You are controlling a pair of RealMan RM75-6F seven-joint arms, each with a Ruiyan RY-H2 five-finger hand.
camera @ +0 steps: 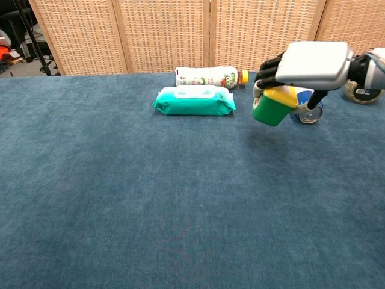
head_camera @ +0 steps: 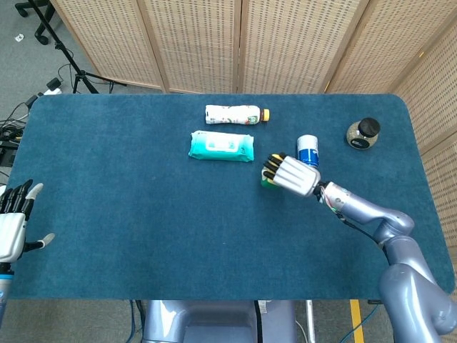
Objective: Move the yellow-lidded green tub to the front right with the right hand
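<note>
The green tub with its yellow lid (camera: 274,106) hangs tilted above the blue table, clear of the cloth. My right hand (camera: 310,63) grips it from above, fingers curled round the lid. In the head view the right hand (head_camera: 291,175) covers most of the tub (head_camera: 266,183), leaving only a green sliver at its left. My left hand (head_camera: 14,221) is at the table's near left edge, fingers spread and holding nothing.
A teal wipes pack (head_camera: 221,146) and a lying white bottle (head_camera: 235,113) sit left of the tub. A blue can (head_camera: 308,151) lies just behind my right hand. A dark-lidded jar (head_camera: 363,133) is at the far right. Bare cloth (camera: 289,211) spreads in front.
</note>
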